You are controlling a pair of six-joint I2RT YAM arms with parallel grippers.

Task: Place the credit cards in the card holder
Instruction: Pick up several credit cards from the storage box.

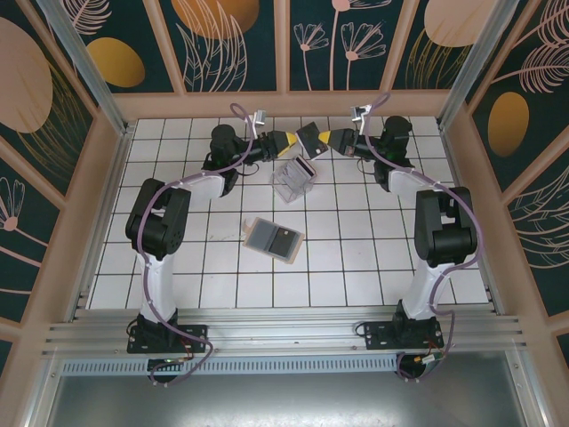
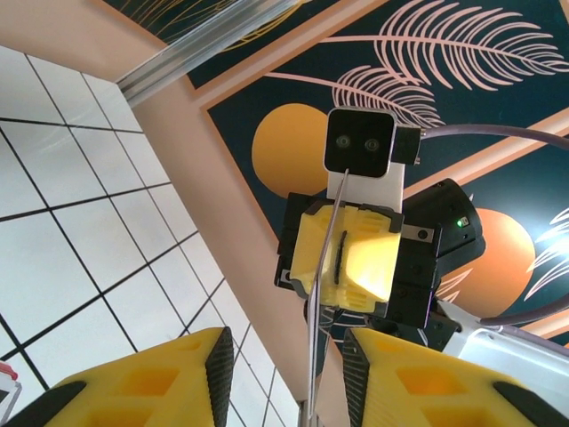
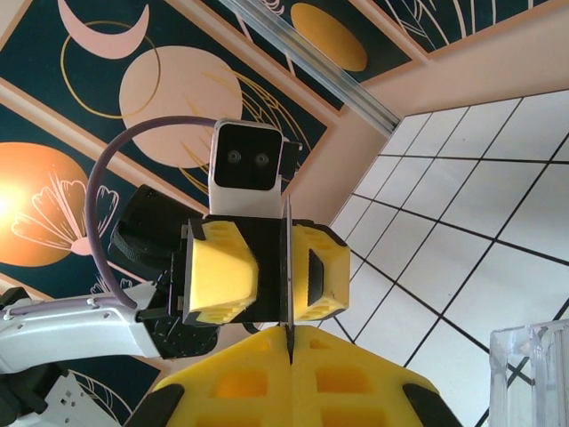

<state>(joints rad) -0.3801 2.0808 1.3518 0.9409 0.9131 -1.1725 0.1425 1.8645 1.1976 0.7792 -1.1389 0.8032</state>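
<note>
Centrally on the white tiled table [image 1: 178, 267] lies the tan card holder [image 1: 273, 237], grey and dark patches on its face; a clear box [image 1: 293, 178] sits just beyond. Over the far tiles the right gripper [image 1: 323, 140] pinches a credit card [image 1: 311, 139] edge-on, while the left gripper [image 1: 300, 142] stands partly apart around its other end.

Yellow grippers over white tiles and teal walls

The left two-finger gripper [image 1: 300, 142] and right two-finger gripper [image 1: 327, 140] are bright yellow with black pads. The thin rectangular card [image 1: 312, 140] is dark grey, and the flat square pouch [image 1: 289, 242] is tan-beige with grey and dark patches. The tiled table [image 1: 356, 258] is white with dark grout lines. The wall panels [image 1: 227, 36] are dark teal with orange ovals and pink leaf outlines.
</note>
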